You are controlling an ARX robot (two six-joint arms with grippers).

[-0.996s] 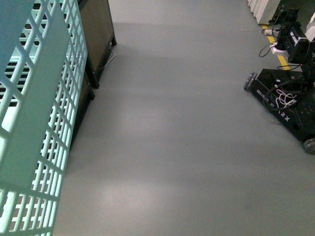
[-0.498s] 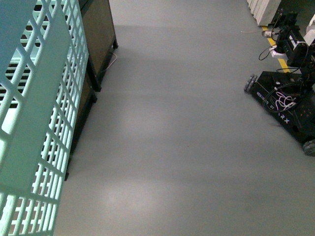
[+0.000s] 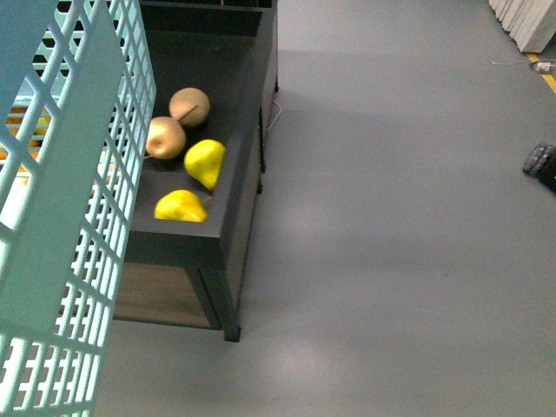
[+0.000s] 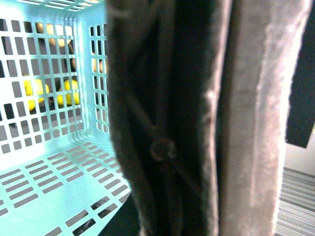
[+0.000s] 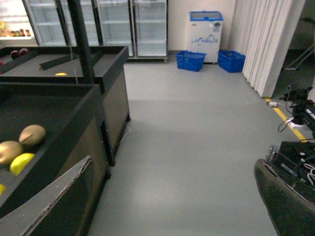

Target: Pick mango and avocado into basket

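Note:
The light teal basket fills the left of the front view, hanging close to the camera. My left gripper is shut on the basket, and its fingers block most of that view. The basket's bare floor shows behind them. Two yellow fruits lie on a dark display table beside two brown round fruits. I cannot tell if either yellow one is the mango. The avocado is out of view. My right gripper is open over bare floor.
Grey floor stretches right of the table. Another robot's wheel shows at the right edge and its base in the right wrist view. A second dark table, glass fridges, blue crates and curtains stand further off.
The front view has swung so the dark table with its brown and yellow fruits now shows beside the basket. The other robot has slid almost out at the right edge.

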